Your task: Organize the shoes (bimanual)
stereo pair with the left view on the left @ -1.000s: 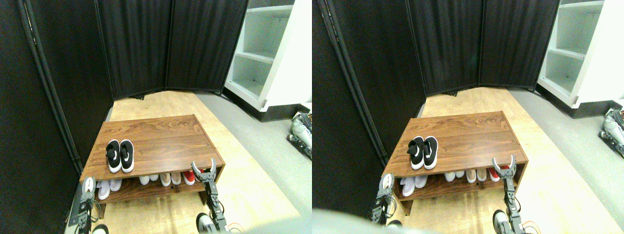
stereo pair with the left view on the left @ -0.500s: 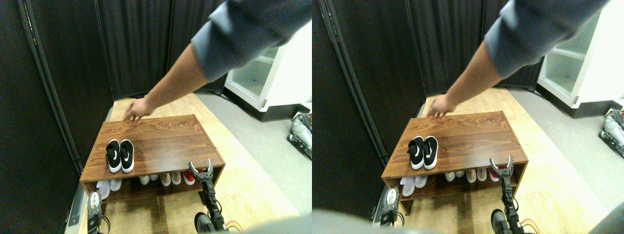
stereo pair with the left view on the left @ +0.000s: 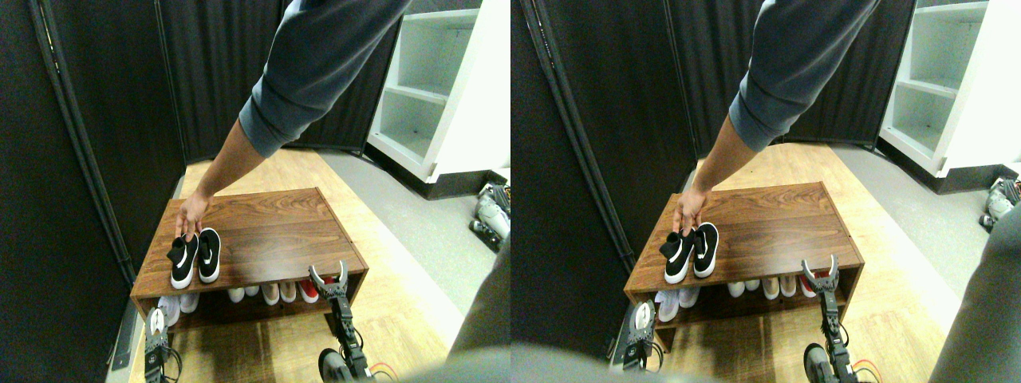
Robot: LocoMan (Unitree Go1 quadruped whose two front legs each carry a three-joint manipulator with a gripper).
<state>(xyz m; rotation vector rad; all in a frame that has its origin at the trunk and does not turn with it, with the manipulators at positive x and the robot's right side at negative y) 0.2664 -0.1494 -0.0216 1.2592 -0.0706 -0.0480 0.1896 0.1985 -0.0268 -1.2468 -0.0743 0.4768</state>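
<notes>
Black sneakers, two of them, sit on the near-left corner of the walnut-look shoe bench (stereo pair with the left view on the left: 271,231). Only one view to go on, the stereo pair. The left shoe (stereo pair with the left view on the left: 182,263) has its heel tipped up because a person's hand (stereo pair with the left view on the left: 190,215) is pinching it from the far side; the right shoe (stereo pair with the left view on the left: 210,255) lies flat just beside it.

Right gripper (stereo pair with the left view on the left: 329,276) hovers at the bench's near-right corner with its fingers spread wide, grasping nothing. Left gripper (stereo pair with the left view on the left: 157,325) is low by the near-left leg, and honestly I can't tell how its fingers stand, it's too small.

What could go wrong: if either arm moves now, it could bump the person's arm (stereo pair with the left view on the left: 263,120), which is stretched over the bench top. Also the pair is being disturbed, so any planned grasp pose may be off.

Count: two black shoes, two grippers, one hand, roughly eight shoes on the lower shelf (stereo pair with the left view on the left: 255,292) (white, beige, red).
</notes>
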